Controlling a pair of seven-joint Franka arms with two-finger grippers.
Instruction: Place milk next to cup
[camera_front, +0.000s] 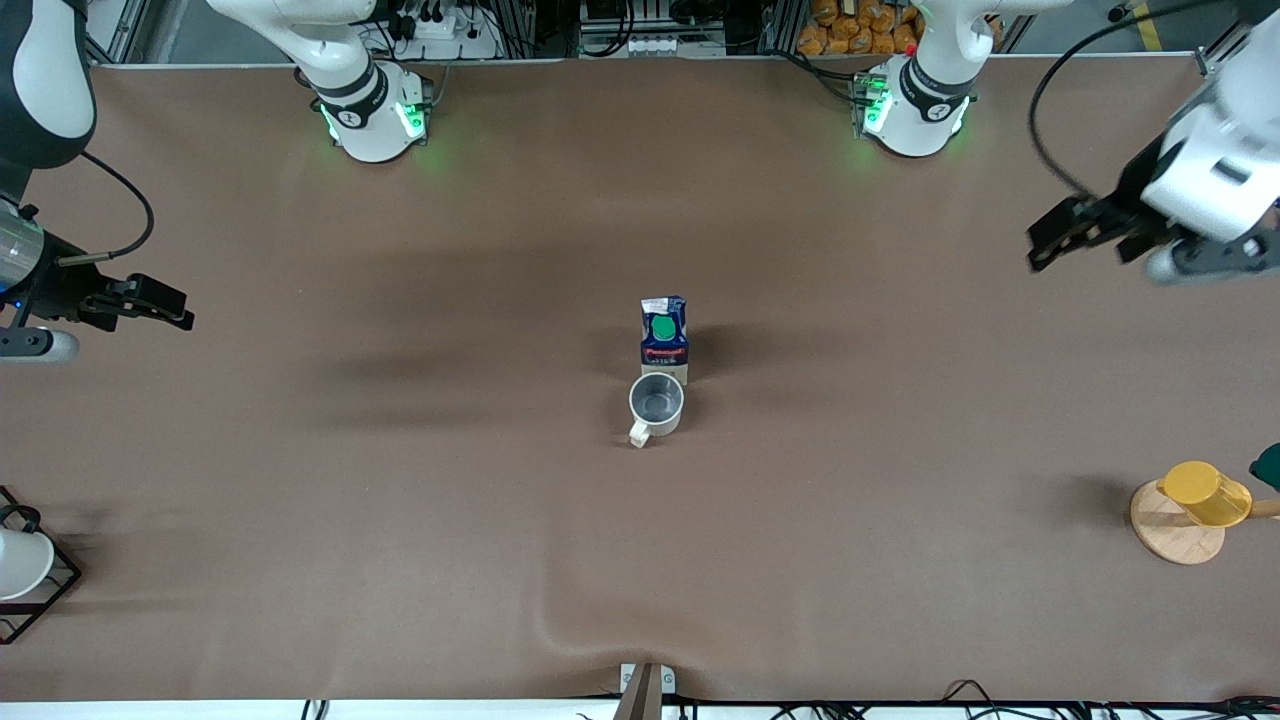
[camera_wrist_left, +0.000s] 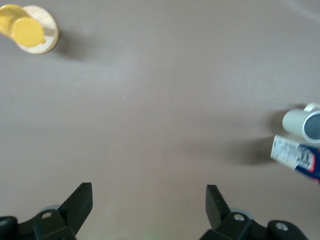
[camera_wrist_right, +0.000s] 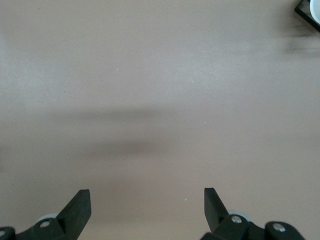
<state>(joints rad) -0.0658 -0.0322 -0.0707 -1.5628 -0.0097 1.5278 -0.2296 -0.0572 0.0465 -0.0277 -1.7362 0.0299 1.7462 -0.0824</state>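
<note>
The dark-blue milk carton (camera_front: 664, 338) with a green cap stands upright at the table's middle. The cream-white cup (camera_front: 655, 406) stands right beside it, nearer to the front camera, its handle toward the camera; they look to be touching or nearly so. Both show at the edge of the left wrist view: the milk (camera_wrist_left: 300, 157) and the cup (camera_wrist_left: 305, 124). My left gripper (camera_front: 1050, 240) is open and empty, up in the air over the left arm's end of the table. My right gripper (camera_front: 165, 308) is open and empty over the right arm's end.
A yellow cup (camera_front: 1205, 492) hangs on a wooden mug stand with a round base at the left arm's end, near the front camera. A plain white cup in a black wire frame (camera_front: 25, 565) sits at the right arm's end.
</note>
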